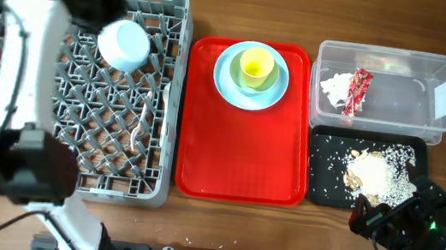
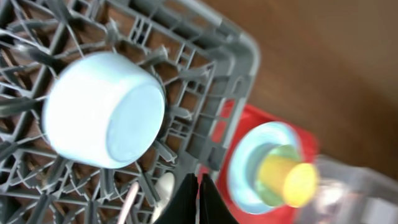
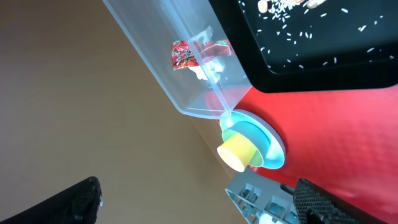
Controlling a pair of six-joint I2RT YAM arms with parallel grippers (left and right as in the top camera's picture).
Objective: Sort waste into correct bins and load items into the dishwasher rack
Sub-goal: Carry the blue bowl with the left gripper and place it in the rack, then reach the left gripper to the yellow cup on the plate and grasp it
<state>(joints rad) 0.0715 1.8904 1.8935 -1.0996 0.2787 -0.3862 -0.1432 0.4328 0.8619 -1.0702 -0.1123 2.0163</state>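
Observation:
The light blue bowl point(image 1: 124, 44) point(image 2: 102, 109) rests upside down on the pegs of the grey dishwasher rack point(image 1: 177, 93) point(image 2: 239, 68). My left gripper point(image 2: 199, 199) hovers just beside it, shut and holding nothing. A white spoon point(image 1: 165, 91) point(image 2: 163, 186) and fork point(image 1: 140, 123) lie among the pegs. The yellow cup point(image 1: 256, 65) point(image 3: 239, 152) stands in the green bowl on the light blue plate point(image 1: 222, 77) point(image 3: 273, 146). The clear tub point(image 1: 413, 59) holds the napkin point(image 1: 334, 86) and red wrapper point(image 1: 357, 92) point(image 3: 181, 55). Rice scraps point(image 1: 376, 173) lie in the black tray point(image 1: 323, 186). My right gripper point(image 1: 400, 222) point(image 3: 199, 202) is open near the table's front right.
A red tray point(image 1: 236, 157) between the rack and the bins carries the plate and cup. My left arm point(image 1: 23, 73) stretches over the rack's left half. Bare wooden table runs along the back edge and front.

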